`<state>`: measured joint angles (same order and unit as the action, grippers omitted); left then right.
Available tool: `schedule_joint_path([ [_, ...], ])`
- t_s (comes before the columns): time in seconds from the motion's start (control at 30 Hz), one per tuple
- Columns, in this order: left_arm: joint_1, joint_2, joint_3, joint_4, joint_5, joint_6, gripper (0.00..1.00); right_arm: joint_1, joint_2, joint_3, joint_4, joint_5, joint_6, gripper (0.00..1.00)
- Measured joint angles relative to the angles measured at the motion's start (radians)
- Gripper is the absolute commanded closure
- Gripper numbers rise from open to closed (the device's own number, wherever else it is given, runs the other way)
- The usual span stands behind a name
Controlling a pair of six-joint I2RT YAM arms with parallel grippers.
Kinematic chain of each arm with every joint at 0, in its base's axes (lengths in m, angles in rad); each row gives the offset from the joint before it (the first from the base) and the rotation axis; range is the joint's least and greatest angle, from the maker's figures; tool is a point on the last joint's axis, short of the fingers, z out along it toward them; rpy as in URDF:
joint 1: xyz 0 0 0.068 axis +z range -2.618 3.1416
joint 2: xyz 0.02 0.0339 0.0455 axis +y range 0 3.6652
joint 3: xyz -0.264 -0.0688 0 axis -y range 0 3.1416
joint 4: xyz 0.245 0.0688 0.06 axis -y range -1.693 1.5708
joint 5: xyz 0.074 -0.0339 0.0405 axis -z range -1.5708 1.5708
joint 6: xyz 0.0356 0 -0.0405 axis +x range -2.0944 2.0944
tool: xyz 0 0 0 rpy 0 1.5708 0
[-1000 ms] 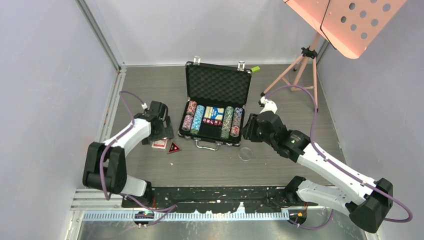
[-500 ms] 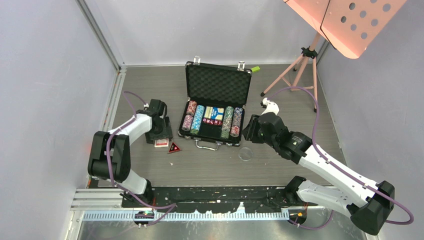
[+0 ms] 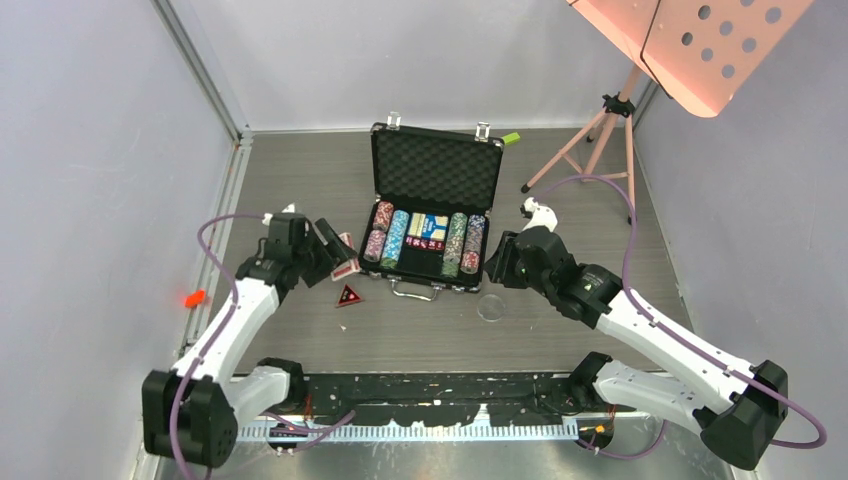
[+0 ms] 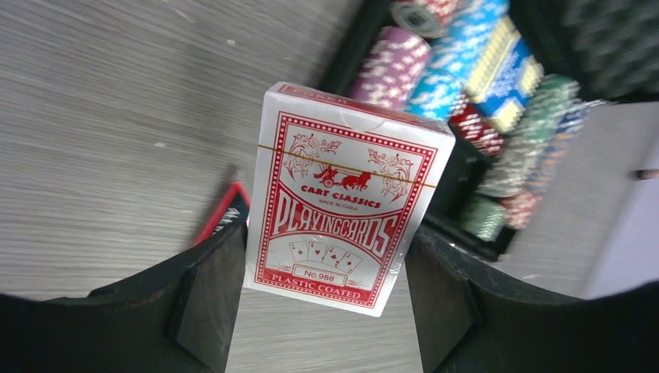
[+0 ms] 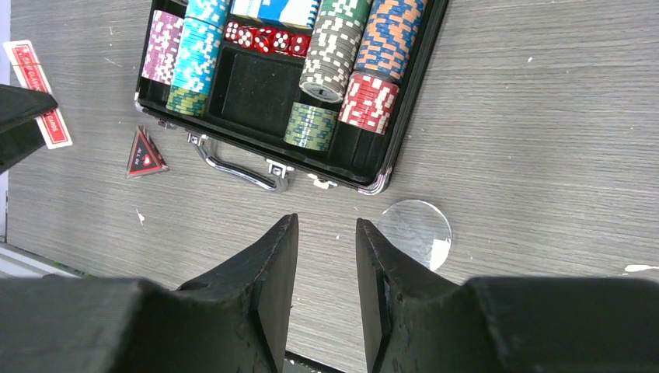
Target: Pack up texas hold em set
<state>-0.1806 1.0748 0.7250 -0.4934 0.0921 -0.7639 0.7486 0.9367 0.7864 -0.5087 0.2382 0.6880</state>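
- L gripper (image 4: 326, 268) is clamped on the card deck (image 4: 342, 194). Both pads press the box's long sides, and it stands upright, face to the wrist cam.
- Change: 1 s ago that claw was down on the table over the deck, next to the red triangle (image 3: 348, 296). Now the deck (image 3: 346, 268) is off the table, near the briefcase's (image 3: 436, 175) front-left corner, so the pick is done.
- L arm also looks diff: elbow swung back toward the base, wrist now angled at the case.
- Means for task: prob. transport phase. The bare black slot (image 5: 260, 97) between the chip stacks (image 3: 455, 243), in front of the dice (image 5: 268, 39), looks like the likely home.
- R gripper (image 5: 326, 233) is approx. where it was, hovering off the case's front-right corner. Jaws are a narrow gap apart with nothing between.
- Clear disc (image 5: 420, 229) lies flat on the table just beside the R claw. It and the triangle haven't moved.
- Still out of the case: deck, triangle, disc. Lid is open.
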Motion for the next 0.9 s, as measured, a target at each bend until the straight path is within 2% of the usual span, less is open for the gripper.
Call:
schedule_joint_path([
  [0.17,-0.057,-0.124,-0.124,0.119,0.063,-0.236,0.67,0.0,0.002,0.0,0.01,0.0,0.0,0.6],
  [0.27,-0.16,-0.145,-0.161,0.164,0.048,-0.363,0.67,0.0,0.012,0.0,0.017,-0.001,0.0,0.6],
  [0.37,-0.282,-0.132,-0.166,0.232,0.008,-0.474,0.74,0.0,0.027,0.0,0.027,-0.008,-0.004,0.6],
  [0.4,-0.313,-0.121,-0.166,0.262,-0.006,-0.505,0.76,0.0,0.032,0.0,0.031,-0.009,-0.005,0.6],
  [0.5,-0.407,-0.041,-0.162,0.352,-0.06,-0.618,0.71,0.0,0.045,0.001,0.042,-0.013,-0.006,0.61],
  [0.6,-0.467,0.059,-0.148,0.397,-0.105,-0.709,0.7,0.0,0.051,0.001,0.047,-0.016,-0.006,0.6],
  [0.73,-0.544,0.145,-0.097,0.374,-0.217,-0.825,0.69,0.0,0.051,0.001,0.05,-0.016,-0.006,0.6],
  [0.9,-0.625,0.222,0.045,0.316,-0.346,-0.964,0.69,0.0,0.039,0.001,0.048,-0.013,-0.006,0.6],
])
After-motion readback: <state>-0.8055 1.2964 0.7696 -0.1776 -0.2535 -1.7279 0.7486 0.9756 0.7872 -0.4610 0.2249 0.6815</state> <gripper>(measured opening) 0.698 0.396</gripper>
